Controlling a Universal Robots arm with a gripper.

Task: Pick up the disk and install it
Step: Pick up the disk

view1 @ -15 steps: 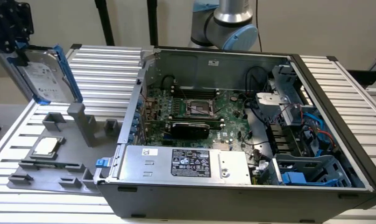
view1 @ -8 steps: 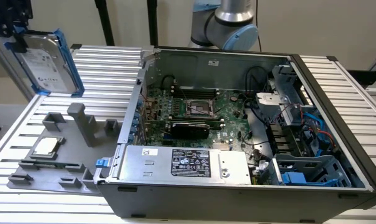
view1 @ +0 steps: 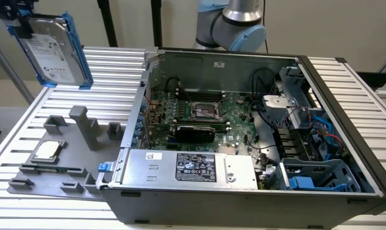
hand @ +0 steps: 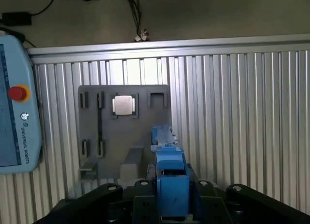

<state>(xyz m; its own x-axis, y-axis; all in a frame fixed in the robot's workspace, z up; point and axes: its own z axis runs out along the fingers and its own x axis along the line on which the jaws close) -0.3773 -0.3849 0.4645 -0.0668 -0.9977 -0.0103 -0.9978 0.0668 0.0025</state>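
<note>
Plainly, we see the fingers point(hand: 144, 200) clamped on the disk point(view1: 53, 48), black metal on either side of its blue carrier point(hand: 172, 183). In the exterior view the disk hangs high at the far left, tilted, its white label facing us and the blue frame running along its edges, well clear of the counter point(view1: 110, 62) below. Under it, on the ribbed counter, lies a grey holder plate point(view1: 74, 160) with upright posts and slots, and a small square silver chip point(view1: 47, 150) sits in one of its recesses. To the exterior view's right of that plate sits the open computer case point(view1: 244, 206), apart from the disk. Inside we make out the green motherboard point(view1: 205, 112), a silver box with a black label point(view1: 193, 167) along the near edge, and a blue drive cage point(view1: 317, 175) in the near right corner. Behind the case rises the robot arm point(view1: 234, 24). In the wrist view a teach pendant point(hand: 14, 117) with a red button point(hand: 18, 93) rests at the counter's side.
</note>
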